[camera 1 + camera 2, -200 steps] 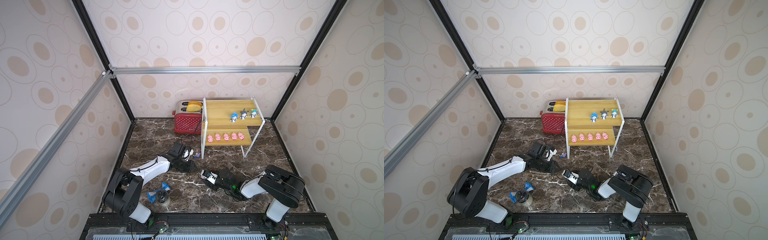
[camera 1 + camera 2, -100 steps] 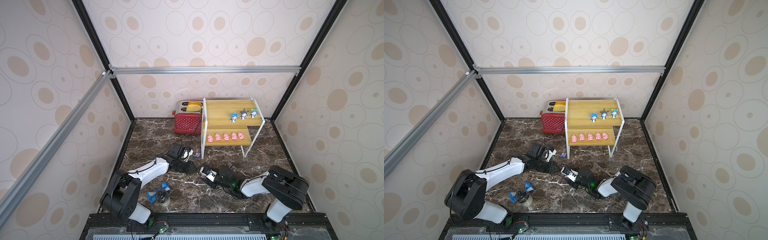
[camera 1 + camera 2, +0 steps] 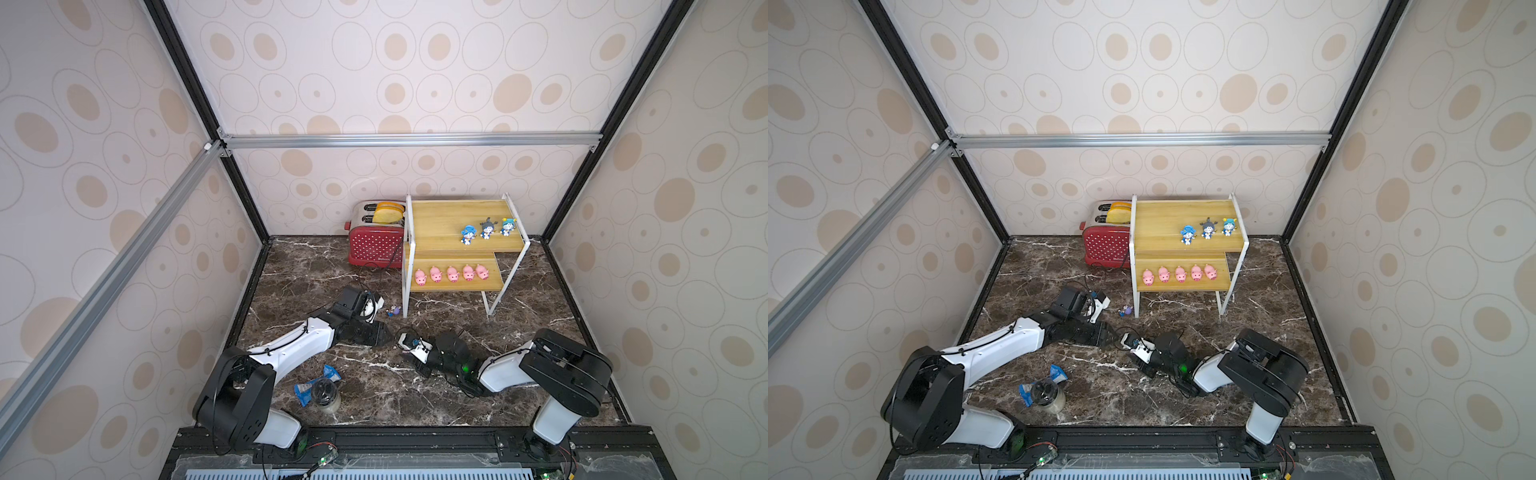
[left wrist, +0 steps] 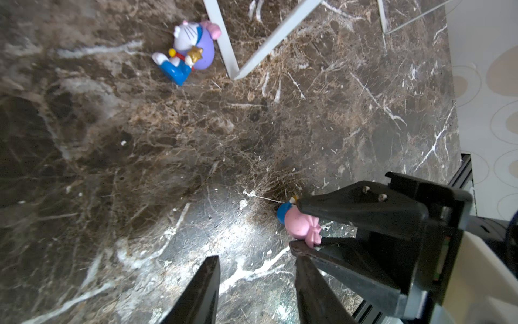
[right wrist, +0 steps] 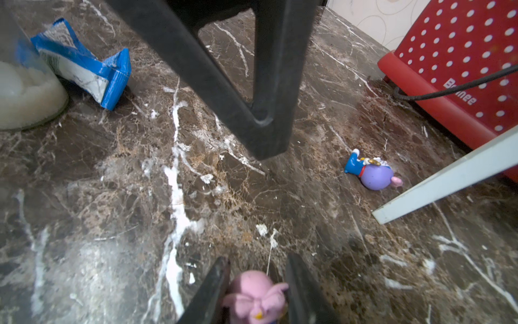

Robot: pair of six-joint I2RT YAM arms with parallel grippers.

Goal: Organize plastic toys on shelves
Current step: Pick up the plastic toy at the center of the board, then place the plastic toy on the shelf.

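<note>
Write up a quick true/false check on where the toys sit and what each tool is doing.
1. Five glossy pink plastic pigs stand on the rack's lower yellow wooden board. True.
2. Four cartoon figurines stand on the upper yellow board. False: three small big-headed figurines stand there.
3. The purple-hatted figurine lies on the dark marble tabletop beside the rack's white metal leg. True.
4. The left tool grips the pink-hatted figurine. False: it is open and empty; the right tool is closed on that figurine.

White links (image 3: 299, 341), black joints (image 3: 235, 399), cables
</note>
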